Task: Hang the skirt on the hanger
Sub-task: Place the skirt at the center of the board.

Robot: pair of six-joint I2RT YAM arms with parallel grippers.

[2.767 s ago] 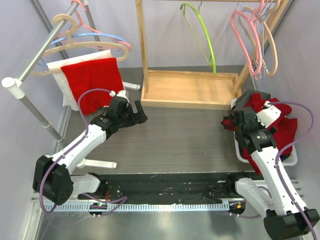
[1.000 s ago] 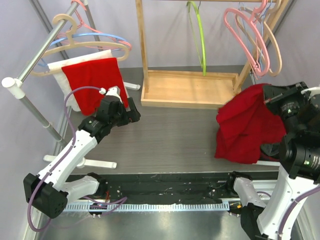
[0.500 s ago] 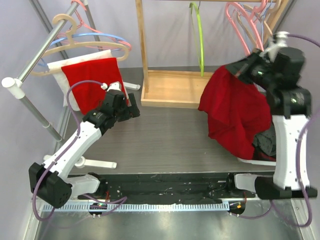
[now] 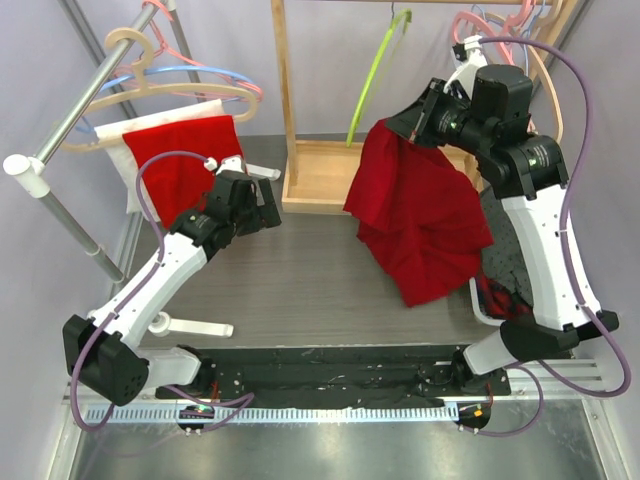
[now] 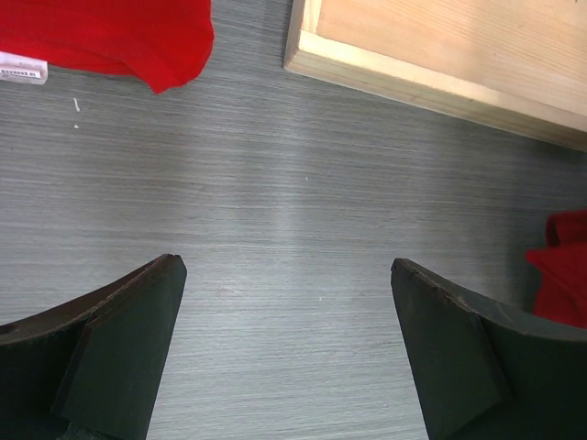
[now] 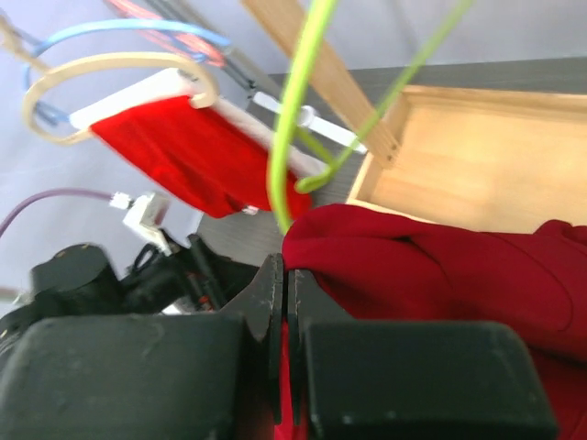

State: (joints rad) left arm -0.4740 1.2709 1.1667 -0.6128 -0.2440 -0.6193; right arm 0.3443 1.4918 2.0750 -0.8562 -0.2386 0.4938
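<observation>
Right pincer [image 6: 282, 275] pinches the limp, crumpled red skirt [image 4: 415, 225]; left pincer [image 5: 286, 266] gapes wide.

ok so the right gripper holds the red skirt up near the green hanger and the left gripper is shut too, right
No, the left gripper is open: the left wrist view shows its fingers wide apart over the table. The right gripper does hold the red skirt up near the green hanger.
</observation>
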